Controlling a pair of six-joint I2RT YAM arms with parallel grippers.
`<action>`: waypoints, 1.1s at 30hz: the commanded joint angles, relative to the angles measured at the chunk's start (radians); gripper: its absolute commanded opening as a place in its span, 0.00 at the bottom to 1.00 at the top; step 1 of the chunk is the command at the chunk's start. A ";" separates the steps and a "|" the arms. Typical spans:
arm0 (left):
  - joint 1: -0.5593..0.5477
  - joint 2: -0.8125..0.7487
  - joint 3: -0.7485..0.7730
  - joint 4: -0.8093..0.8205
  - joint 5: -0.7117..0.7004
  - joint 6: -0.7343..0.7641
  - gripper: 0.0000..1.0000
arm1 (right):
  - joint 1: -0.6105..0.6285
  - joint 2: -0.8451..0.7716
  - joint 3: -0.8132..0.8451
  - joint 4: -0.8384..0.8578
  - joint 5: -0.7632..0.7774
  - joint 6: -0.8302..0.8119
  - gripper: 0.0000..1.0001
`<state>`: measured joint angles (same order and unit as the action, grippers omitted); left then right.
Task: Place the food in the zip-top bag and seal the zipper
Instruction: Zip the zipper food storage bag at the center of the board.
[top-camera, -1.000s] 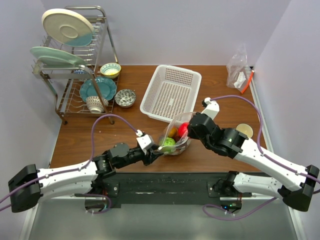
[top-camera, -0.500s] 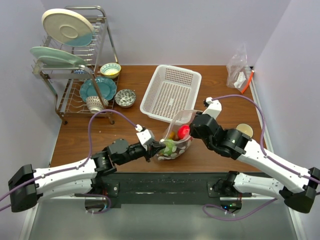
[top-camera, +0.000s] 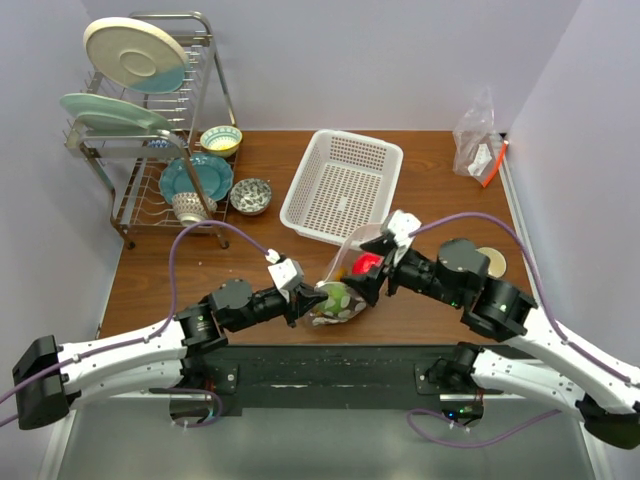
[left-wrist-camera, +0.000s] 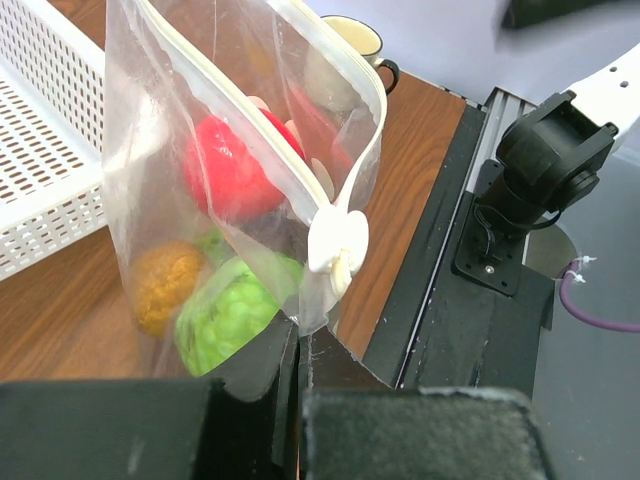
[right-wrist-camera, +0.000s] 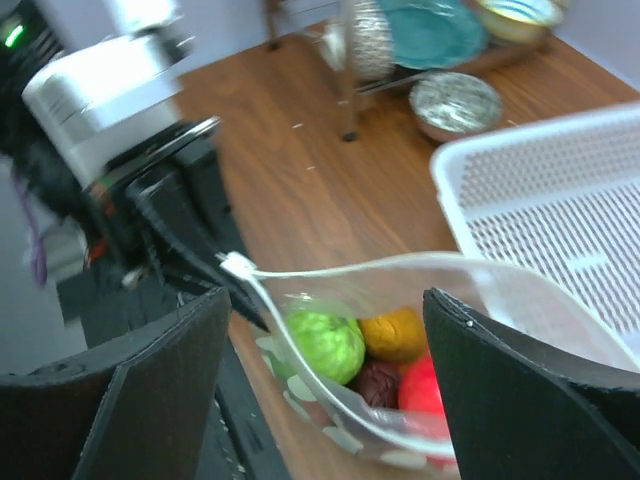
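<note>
The clear zip-top bag stands on the table between both arms with its mouth open. Inside lies the food: a red apple, a green ball, a small orange and a dark purple piece. My left gripper is shut on the bag's upper corner, just below the white slider of the zipper. My right gripper is wide open above the bag's mouth, one finger on each side, holding nothing. In the top view the left gripper and the right gripper flank the bag.
A white basket stands just behind the bag. At the back left is a dish rack with plates and bowls, and a small patterned bowl beside it. Another clear bag with a red-orange strip lies back right. A mug sits behind the right arm.
The right gripper has opened and let go of the bag, swinging round over its mouth. The left gripper has shut on the bag's corner. The bag has sagged lower and shifted left.
</note>
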<state>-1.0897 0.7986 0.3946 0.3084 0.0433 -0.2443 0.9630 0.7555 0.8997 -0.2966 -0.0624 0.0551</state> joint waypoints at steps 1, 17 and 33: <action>-0.006 -0.024 0.003 0.015 0.006 -0.013 0.00 | 0.003 0.067 -0.010 0.140 -0.339 -0.245 0.80; -0.006 -0.056 0.003 -0.042 -0.016 0.017 0.00 | 0.003 0.281 0.127 -0.013 -0.536 -0.574 0.55; -0.006 -0.047 0.038 -0.072 -0.022 0.037 0.00 | 0.005 0.314 0.143 -0.044 -0.525 -0.557 0.23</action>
<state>-1.0897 0.7528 0.3946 0.2192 0.0364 -0.2333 0.9638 1.0508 0.9878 -0.3370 -0.5701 -0.5049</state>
